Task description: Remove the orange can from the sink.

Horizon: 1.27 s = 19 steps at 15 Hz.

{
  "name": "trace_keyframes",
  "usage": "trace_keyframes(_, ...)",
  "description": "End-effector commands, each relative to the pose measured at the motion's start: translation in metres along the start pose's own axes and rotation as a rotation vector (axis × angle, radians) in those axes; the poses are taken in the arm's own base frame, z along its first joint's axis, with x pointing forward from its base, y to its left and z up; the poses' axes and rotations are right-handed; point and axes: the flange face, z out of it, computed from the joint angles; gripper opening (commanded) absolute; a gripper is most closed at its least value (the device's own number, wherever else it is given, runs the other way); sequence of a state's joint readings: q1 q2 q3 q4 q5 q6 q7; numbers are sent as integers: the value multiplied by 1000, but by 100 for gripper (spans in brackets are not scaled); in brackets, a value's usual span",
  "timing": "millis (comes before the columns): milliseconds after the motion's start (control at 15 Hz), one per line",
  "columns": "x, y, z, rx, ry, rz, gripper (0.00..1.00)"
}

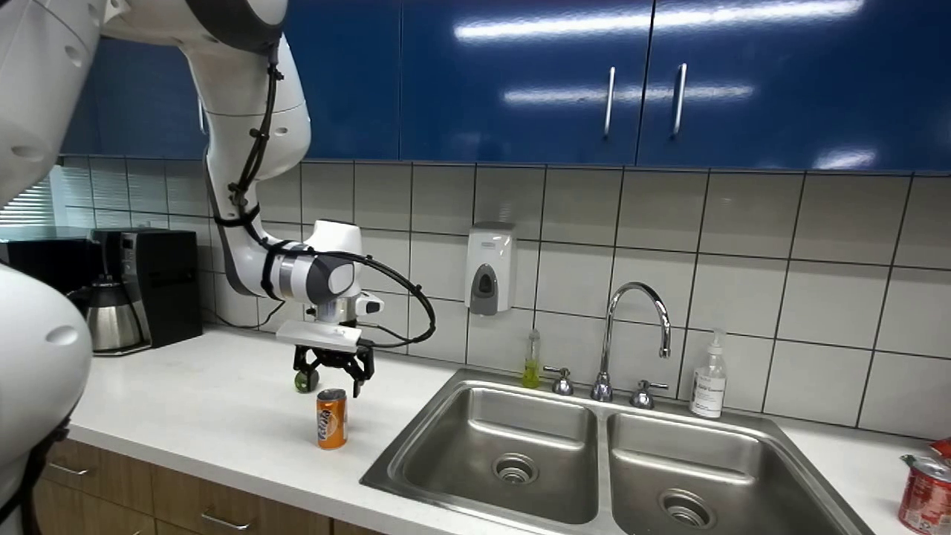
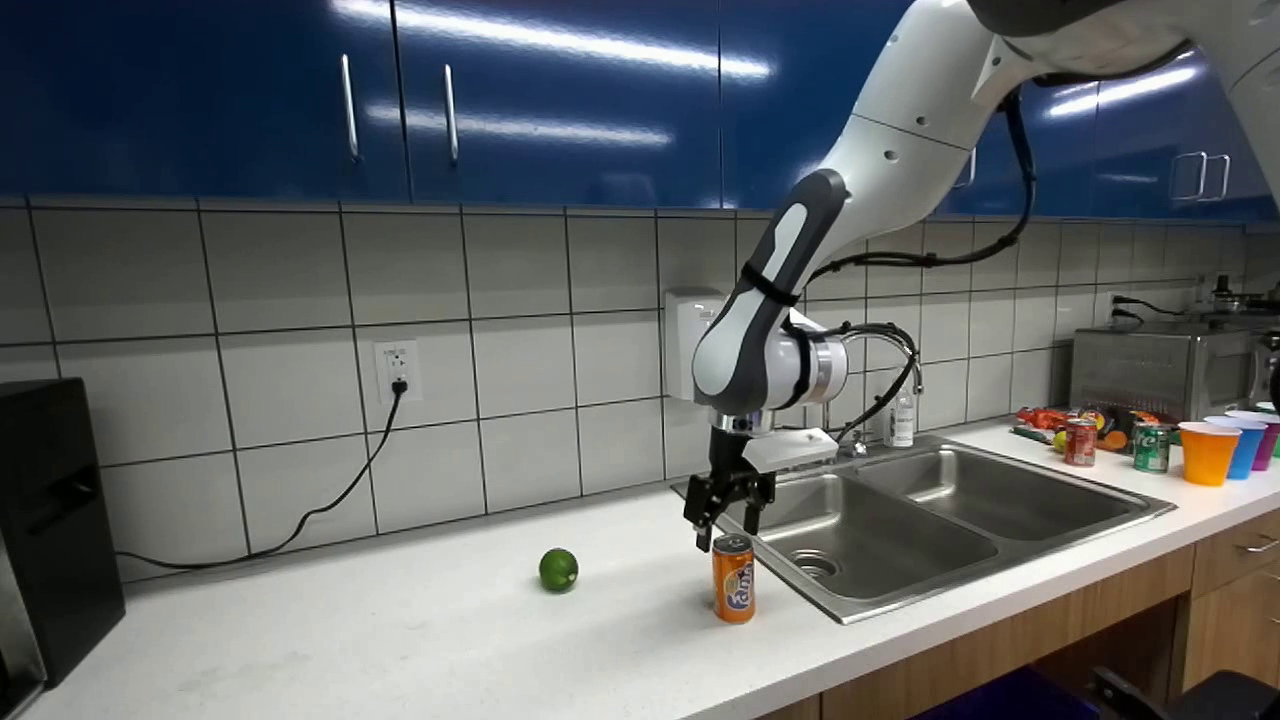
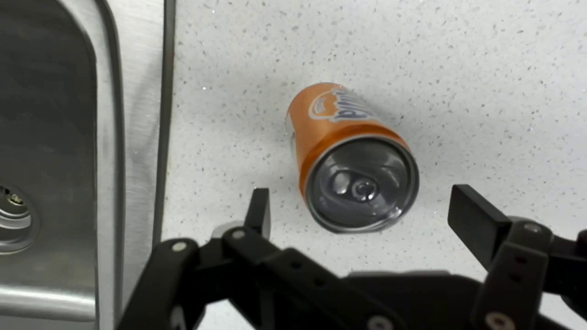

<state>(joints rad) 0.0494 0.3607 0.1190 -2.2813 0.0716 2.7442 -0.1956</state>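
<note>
There hung the claw, low over the worktop, released, its fingers spread wide to either side of the orange can! In the wrist view the lid showed between the tips, with pale surface visible on both flanks, so they stood apart from it; whether they were level with the lid or above it, I couldn't tell. And the can (Fanta lettering and all) stood bolt upright, out on the worktop, just beside the sink and nearer the front edge than the back. Over toward the back edge sat a green ball, well apart from the can. Up at that back edge rose the curved faucet, a pump bottle to one side, a bottle of yellow-green liquid to the other. Down past the sink, what a line-up: a red can, a green can, and an orange cup toward the front edge. And at the opposite end, close to the back edge, stood a black coffee maker.
</note>
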Motion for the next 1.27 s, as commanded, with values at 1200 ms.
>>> trace_keyframes(1200, -6, -32, -83, -17, 55, -61, 100)
